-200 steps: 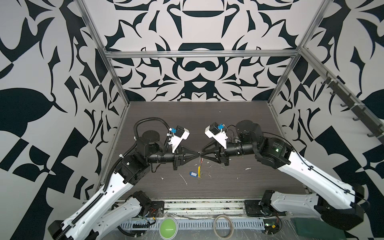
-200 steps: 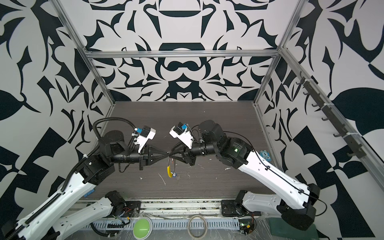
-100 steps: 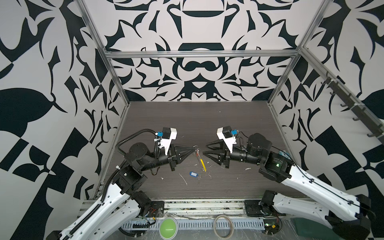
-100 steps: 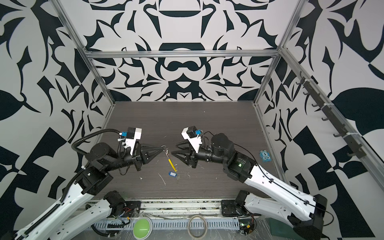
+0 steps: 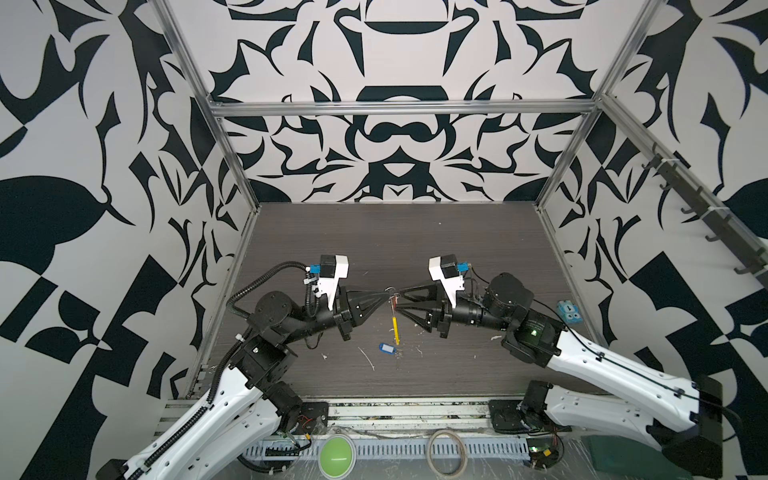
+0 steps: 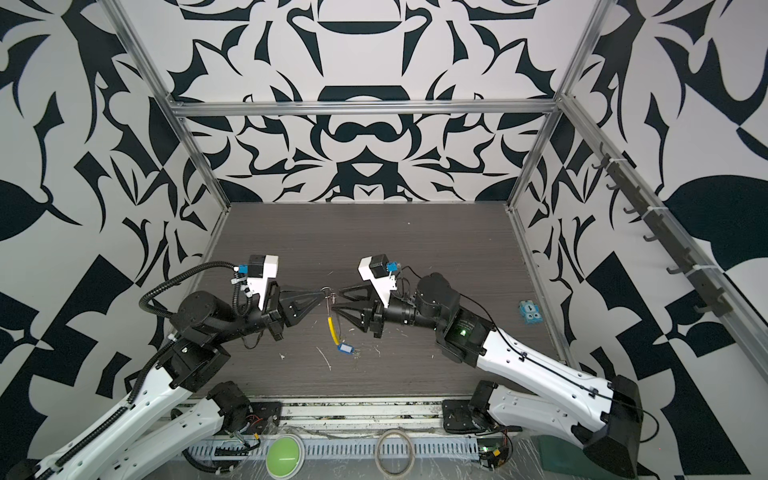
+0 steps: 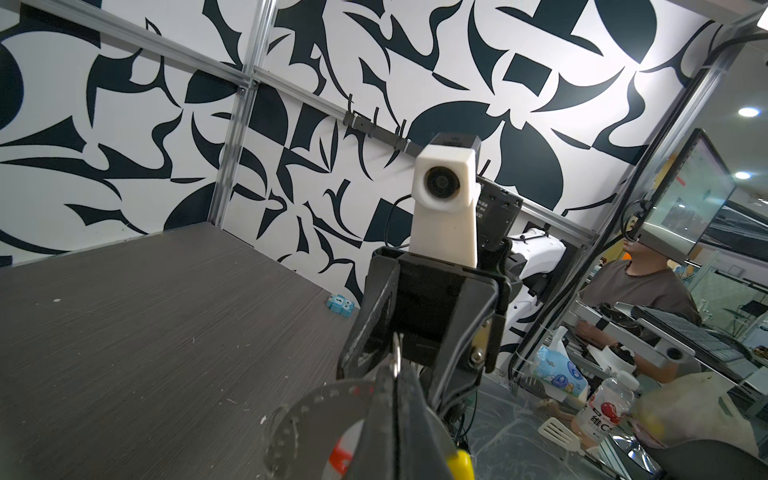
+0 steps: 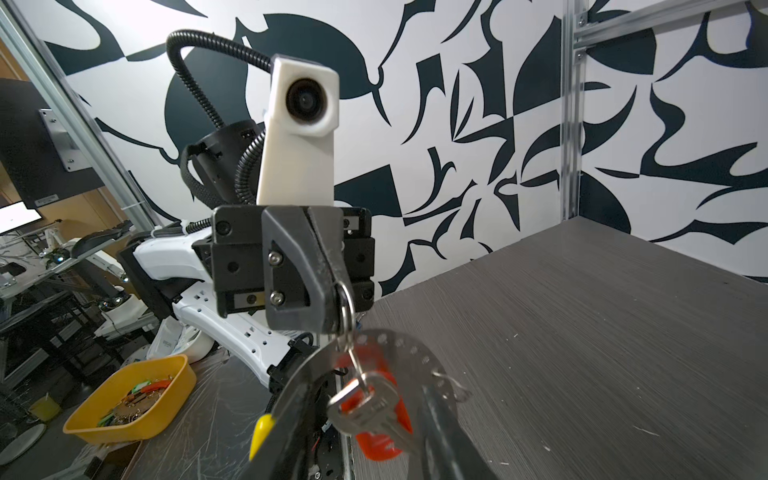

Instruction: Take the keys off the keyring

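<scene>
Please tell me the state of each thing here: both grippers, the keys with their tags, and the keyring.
left gripper: shut on the small silver ring.
right gripper: open, facing it closely.
red-tagged key: hanging from that ring, off the table.
keyring: in the air, dangling below the left gripper.
blue tag: lying on the table.

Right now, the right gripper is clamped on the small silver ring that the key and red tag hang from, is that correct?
Not quite: the left gripper is clamped on the small silver ring that the key and red tag hang from, as the right wrist view shows. The right gripper stands open beside it.
</scene>
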Robot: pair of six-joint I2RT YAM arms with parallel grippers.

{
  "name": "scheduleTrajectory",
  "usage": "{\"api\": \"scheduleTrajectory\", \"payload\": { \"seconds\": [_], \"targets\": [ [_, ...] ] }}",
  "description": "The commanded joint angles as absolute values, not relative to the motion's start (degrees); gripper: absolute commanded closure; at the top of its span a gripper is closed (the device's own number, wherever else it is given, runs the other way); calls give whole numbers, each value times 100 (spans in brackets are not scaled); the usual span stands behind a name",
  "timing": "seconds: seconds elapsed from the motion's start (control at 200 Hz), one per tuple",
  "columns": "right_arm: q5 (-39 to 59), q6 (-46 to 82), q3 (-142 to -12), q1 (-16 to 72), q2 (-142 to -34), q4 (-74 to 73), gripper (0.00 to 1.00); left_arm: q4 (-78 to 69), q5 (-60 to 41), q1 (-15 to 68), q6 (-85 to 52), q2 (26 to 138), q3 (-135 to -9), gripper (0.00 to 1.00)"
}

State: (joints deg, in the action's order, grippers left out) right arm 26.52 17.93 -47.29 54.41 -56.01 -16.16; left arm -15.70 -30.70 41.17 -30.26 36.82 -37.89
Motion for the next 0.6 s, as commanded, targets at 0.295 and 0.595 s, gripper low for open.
{"api": "scheduleTrajectory", "payload": {
  "seconds": [0.295, 0.595],
  "targets": [
    [2738, 1764, -4883, 5556, -5722, -1994, 69, -2126, -3033, 4131, -3168, 3651, -3719, 100],
    [2665, 1699, -4984, 5643, -5852, -1834, 81, -2145, -3025, 4131, -3164, 3639, -3706, 100]
  ]
}}
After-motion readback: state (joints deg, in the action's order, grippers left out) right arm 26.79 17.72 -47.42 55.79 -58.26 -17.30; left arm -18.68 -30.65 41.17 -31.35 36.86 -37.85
